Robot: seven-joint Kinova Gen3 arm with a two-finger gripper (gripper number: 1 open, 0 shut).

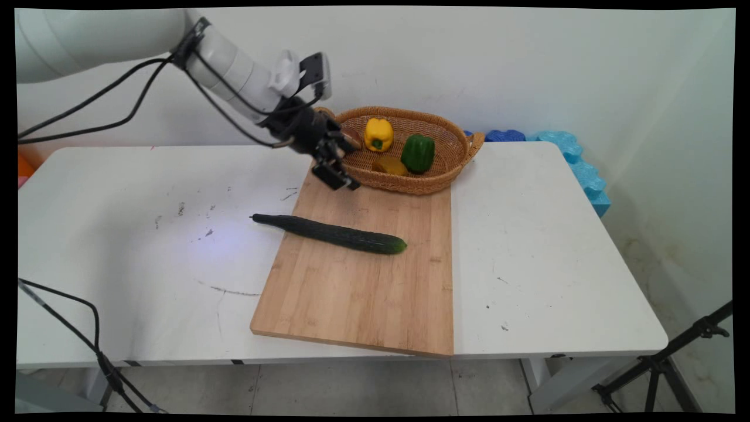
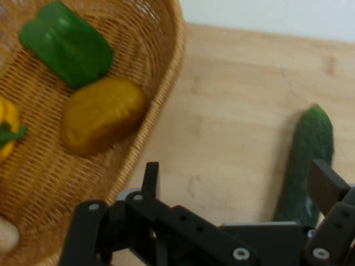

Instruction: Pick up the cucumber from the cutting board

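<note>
A white arm (image 1: pixel 117 44) of thick rounded cylindrical links is seen, ringed by seams near the wrist. Black cables (image 1: pixel 105 97) are strapped to it and hang in loops toward 8 o'clock. A small black camera module on a white bracket (image 1: pixel 310 73) is mounted at the wrist's 1 o'clock side. The black two-finger gripper (image 1: pixel 337 176) is built of flat bar linkages joined by silver screws (image 2: pixel 241 254).

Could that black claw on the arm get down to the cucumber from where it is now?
Probably yes. The gripper hangs open and empty above the far end of the cutting board, beside the basket. The cucumber lies bare on the board, with nothing over it or between them.
</note>
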